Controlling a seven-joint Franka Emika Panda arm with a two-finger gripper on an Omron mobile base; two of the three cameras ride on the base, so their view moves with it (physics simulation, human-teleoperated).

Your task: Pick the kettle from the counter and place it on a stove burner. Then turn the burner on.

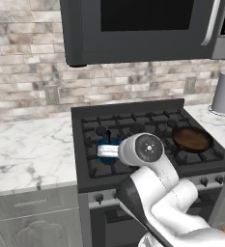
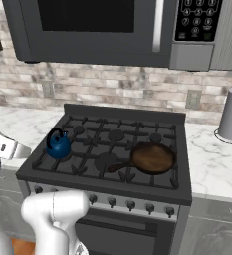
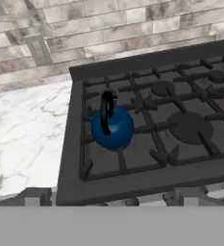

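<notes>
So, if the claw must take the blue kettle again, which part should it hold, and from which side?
Probably the thin black handle on top of the kettle, approached from above. The body is a smooth ball likely to slip, while the handle stands upright and free above the grate. Close the claw across the handle's thin side.

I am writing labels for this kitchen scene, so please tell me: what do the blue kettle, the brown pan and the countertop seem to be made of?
The small dark-blue ball-shaped kettle looks like glossy enamelled metal, judging by its sheen. The round brown frying pan has a dull, mottled surface, maybe copper or coated metal; I cannot tell. The white countertop shows grey veining, like polished marble.
</notes>
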